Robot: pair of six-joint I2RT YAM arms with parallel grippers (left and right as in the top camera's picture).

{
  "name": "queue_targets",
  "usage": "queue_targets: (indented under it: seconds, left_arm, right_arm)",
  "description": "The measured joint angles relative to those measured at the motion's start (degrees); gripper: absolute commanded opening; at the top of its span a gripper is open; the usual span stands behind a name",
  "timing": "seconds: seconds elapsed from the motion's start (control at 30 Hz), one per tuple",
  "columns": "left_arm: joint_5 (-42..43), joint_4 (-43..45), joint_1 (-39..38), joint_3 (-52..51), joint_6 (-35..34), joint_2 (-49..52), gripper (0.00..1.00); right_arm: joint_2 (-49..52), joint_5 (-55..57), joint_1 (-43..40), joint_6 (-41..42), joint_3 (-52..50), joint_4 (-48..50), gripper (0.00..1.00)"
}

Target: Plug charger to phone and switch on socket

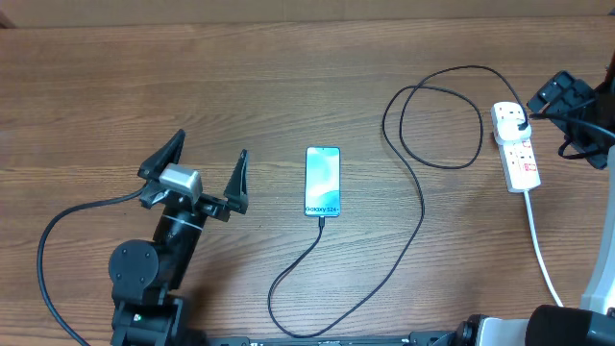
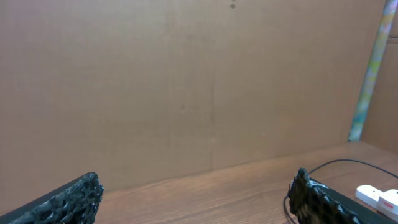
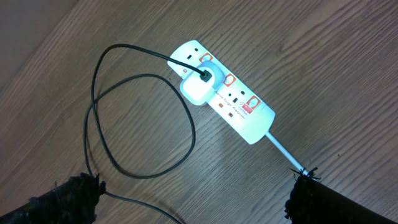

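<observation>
The phone [image 1: 322, 181] lies flat in the middle of the tabletop [image 1: 288, 77], with its long side running far to near. The small tip of the charger [image 1: 423, 207] looks to be in the near end of the phone. Its black cable loops off to the right, and its plug [image 3: 198, 87] sits in the middle of the socket [image 3: 239, 112]. So I think only the switch is left to do.

The socket lies on the right side of the tabletop, and it also runs far to near. The right gripper [image 3: 193, 186] hangs above it and just to its right, spread wide and holding nothing. It is much nearer than the left gripper [image 1: 211, 144], which is spread wide and empty too, on the left of the phone. The red-marked switch [image 3: 206, 60] by the plug is likely the 1 to press.
</observation>
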Motion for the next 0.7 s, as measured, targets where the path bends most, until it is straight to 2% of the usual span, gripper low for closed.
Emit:
queue_targets:
  seconds: [0.33,0.7]
  left_arm:
    - [0.22,1.44,2.27,-7.32,0.02,-7.61,0.99]
    - [0.2,7.21,3.43,-18.18,0.17,-18.64,0.99]
  right_arm:
    - [0.0,0.0,0.0,0.02,0.0,0.0,1.0]
    - [0.0,-0.02,0.0,0.0,0.0,-0.02,1.0]
